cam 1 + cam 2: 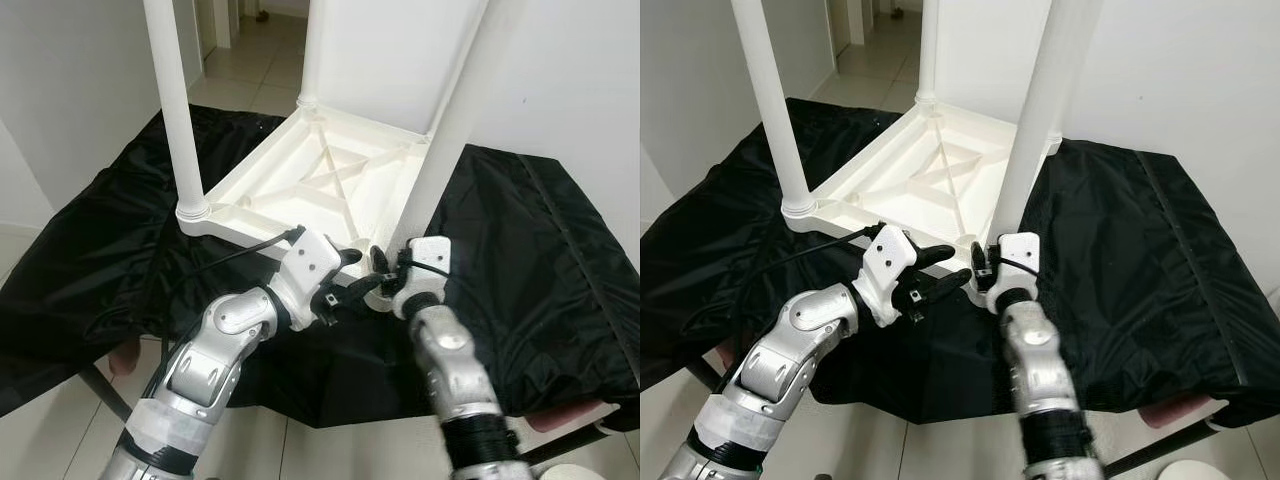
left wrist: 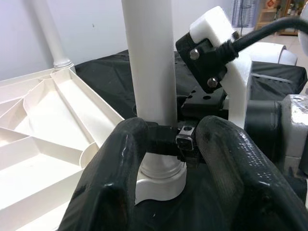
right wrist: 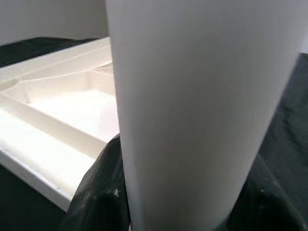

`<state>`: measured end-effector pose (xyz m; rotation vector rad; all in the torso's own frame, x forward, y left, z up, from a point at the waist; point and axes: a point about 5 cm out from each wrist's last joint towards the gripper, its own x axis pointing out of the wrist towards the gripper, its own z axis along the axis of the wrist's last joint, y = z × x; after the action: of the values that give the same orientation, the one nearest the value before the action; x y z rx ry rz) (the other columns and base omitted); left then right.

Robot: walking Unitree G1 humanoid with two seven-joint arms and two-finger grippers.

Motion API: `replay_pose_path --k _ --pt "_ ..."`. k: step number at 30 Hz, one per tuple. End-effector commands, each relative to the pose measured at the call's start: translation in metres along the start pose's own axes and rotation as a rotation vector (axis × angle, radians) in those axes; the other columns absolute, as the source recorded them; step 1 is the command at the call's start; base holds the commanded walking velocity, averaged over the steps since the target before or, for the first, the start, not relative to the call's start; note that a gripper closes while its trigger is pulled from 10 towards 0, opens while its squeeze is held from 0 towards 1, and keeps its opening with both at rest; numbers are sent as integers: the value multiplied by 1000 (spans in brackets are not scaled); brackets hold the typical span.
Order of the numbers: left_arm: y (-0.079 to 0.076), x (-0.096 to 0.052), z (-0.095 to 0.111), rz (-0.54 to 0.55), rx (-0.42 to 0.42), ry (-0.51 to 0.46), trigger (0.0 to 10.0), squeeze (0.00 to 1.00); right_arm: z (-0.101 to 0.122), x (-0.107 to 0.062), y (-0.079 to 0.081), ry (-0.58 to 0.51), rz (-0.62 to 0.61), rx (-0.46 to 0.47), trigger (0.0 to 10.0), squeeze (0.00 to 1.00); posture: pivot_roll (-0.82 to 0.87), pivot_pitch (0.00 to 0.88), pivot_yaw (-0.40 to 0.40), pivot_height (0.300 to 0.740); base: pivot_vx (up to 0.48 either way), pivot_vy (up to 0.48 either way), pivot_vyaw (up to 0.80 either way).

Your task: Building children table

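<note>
A big black cloth (image 1: 540, 260) covers the desk. The white plastic table top (image 1: 320, 180) lies upside down at its far edge. The right gripper (image 1: 990, 268) squeezes the near white round leg (image 1: 1035, 120). The left gripper (image 1: 940, 270) is open just beside it.

Bright, even indoor light; sharp focus.

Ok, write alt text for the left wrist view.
A white table leg stands upright in its corner socket, seen between the left gripper's two black fingers, which sit open on either side of its base. The right gripper is against the leg from the far side; the upturned white tabletop lies on black cloth.
</note>
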<state>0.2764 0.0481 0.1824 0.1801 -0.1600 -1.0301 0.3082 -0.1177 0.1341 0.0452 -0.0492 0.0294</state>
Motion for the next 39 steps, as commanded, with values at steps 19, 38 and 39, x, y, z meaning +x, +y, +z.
replay_pose_path --k 19,38,39 --pt "1 1 -1 -7 22 2 10000 0 -13 -16 -11 67 -54 -20 10000 1000 48 0 -66 740 0 0 0" --pt "20 -5 -4 -7 82 35 10000 0 -26 -42 -47 94 -236 -47 10000 0 41 0 -57 740 0 0 0" --pt "20 -5 -4 -8 84 36 10000 0 -27 -44 -54 99 -266 -47 10000 0 36 0 -51 740 0 0 0"
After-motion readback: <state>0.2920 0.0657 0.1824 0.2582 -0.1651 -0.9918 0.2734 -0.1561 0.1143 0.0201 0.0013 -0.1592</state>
